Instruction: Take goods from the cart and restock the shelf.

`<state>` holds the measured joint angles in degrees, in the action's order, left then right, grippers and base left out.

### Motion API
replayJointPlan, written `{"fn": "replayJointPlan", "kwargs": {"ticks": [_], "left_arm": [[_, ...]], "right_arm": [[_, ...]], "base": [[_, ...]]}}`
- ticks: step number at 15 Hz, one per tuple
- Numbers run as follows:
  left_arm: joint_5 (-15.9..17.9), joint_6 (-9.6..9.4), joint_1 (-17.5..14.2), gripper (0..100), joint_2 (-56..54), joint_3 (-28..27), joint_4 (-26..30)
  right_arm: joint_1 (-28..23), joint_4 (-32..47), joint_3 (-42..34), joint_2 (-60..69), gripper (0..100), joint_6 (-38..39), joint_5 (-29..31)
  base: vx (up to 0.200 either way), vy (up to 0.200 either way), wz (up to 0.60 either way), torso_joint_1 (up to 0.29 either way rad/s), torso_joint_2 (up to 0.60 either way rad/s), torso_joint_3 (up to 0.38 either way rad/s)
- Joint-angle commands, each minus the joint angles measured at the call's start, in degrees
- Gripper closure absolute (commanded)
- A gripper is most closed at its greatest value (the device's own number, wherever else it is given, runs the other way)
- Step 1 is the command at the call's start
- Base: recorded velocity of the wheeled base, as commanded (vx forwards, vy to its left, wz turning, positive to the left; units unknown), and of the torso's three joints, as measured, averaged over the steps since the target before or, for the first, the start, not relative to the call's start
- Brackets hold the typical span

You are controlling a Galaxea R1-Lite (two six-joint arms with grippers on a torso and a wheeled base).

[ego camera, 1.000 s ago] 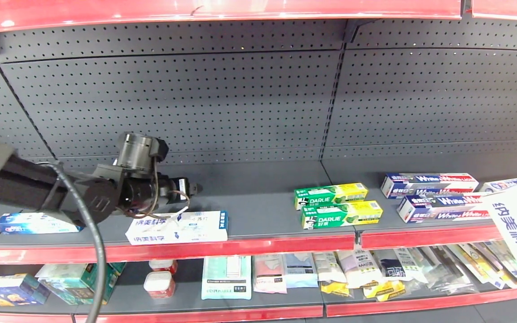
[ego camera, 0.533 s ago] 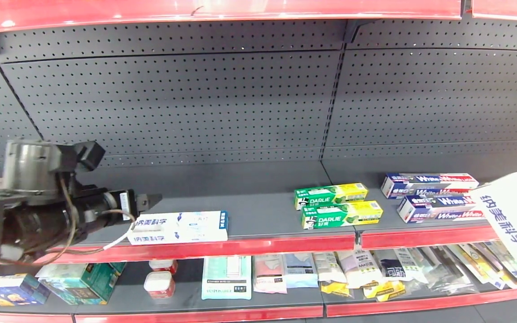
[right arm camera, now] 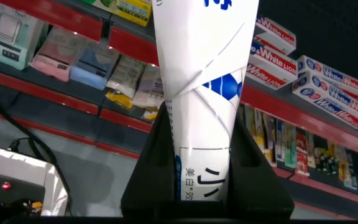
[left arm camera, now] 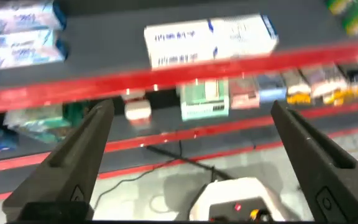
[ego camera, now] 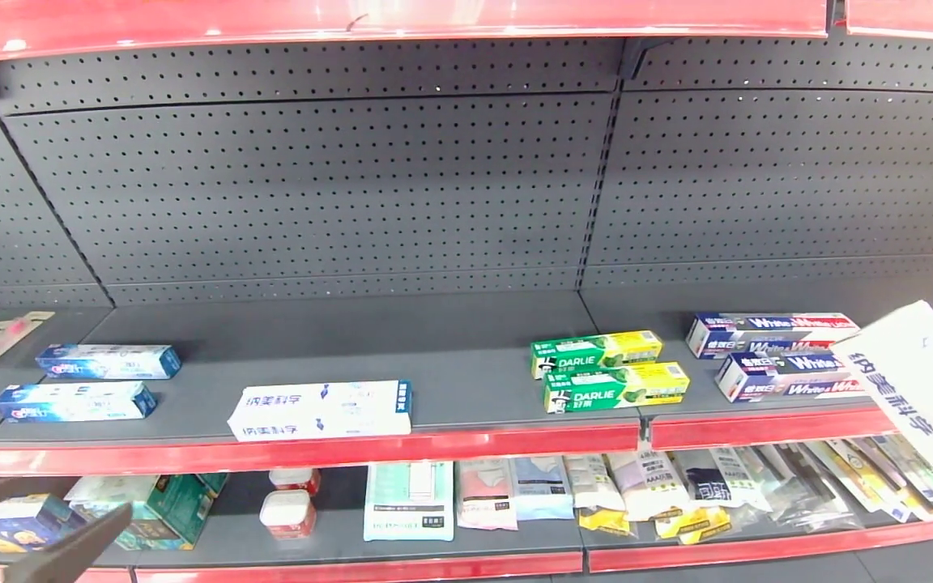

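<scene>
On the shelf: a flat white box (ego camera: 321, 409) lies near the red front edge (ego camera: 313, 453). Blue boxes (ego camera: 74, 402) lie to its left and green boxes (ego camera: 616, 386) to its right.
Held box (ego camera: 912, 389): it is up in the air at the right side, tilted, in front of the red-and-white boxes (ego camera: 790, 374). It is not on the shelf yet.
Right claw (right arm camera: 202, 134): squeezed onto one end of the held box.
Left claw (left arm camera: 191, 112): wide open with nothing in it, low down in front of the lower shelf (ego camera: 337, 559).
Slip worry: the held box is long, and I think the claw has only its end, though the claw hides how far in it goes. The far end could wobble, or the box could slide out and fall.
Bump worry: the held box is close to the red-and-white boxes. If it swings in too low, it could push them back or knock one off.
Edge worry: if it comes in too low, its tip could hit the red front edge and twist in the claw.
Landing worry: if the claw lets go too early, the box could tip over the front and drop.
</scene>
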<state>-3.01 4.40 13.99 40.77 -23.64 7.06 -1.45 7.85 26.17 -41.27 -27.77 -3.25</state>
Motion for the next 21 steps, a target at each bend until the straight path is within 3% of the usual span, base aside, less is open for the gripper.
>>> {"fn": "replayJointPlan", "kwargs": {"ticks": [1,3,7,8,10,16,18,19,21], "left_arm": [[1.4,-3.52,0.0,0,-23.4,-2.7,17.7],[1.3,-3.70,0.0,0,-29.9,-1.9,20.5],[1.2,-3.96,0.0,0,-31.5,-0.4,20.1],[1.3,-5.28,0.0,0,-32.2,0.1,20.1],[1.3,-5.89,0.0,0,-33.0,0.7,20.1],[1.3,-6.07,0.0,0,-34.0,1.8,20.1],[1.1,-8.36,0.0,0,-35.5,3.8,20.0],[1.2,-9.59,0.0,0,-35.5,5.5,18.0],[1.2,-9.15,0.0,0,-35.5,10.2,12.1]], "right_arm": [[0.1,0.1,0.9,-0.8,100,-0.4,-0.1],[0.3,0.1,1.0,-0.8,100,-0.5,-0.1],[0.6,0.1,1.4,-0.8,100,-0.5,-1.0],[0.6,0.1,1.4,-0.7,100,-0.5,-1.0],[0.6,0.1,1.8,-0.8,100,-0.7,-1.1],[2.3,0.1,3.9,-1.5,100,-3.7,-1.1],[3.4,0.1,6.8,-4.4,100,-6.0,-1.7],[6.0,0.1,10.5,-9.0,100,-6.8,-2.5],[10.4,-1.1,15.3,-16.5,100,-6.2,-2.6]], "base": [[0.000,0.000,0.00,0.000,0.00,0.000],[0.000,0.000,0.00,0.000,0.00,0.000],[0.000,0.000,0.60,0.004,0.00,0.007],[0.000,0.000,0.60,0.007,-0.01,-0.002],[0.000,0.000,0.60,0.012,0.00,0.000],[0.000,0.000,0.50,0.004,0.00,0.000],[0.000,0.000,0.00,0.000,0.00,0.000],[0.000,0.000,0.00,0.000,0.00,0.000],[0.000,0.000,0.00,0.000,0.00,0.000]]}}
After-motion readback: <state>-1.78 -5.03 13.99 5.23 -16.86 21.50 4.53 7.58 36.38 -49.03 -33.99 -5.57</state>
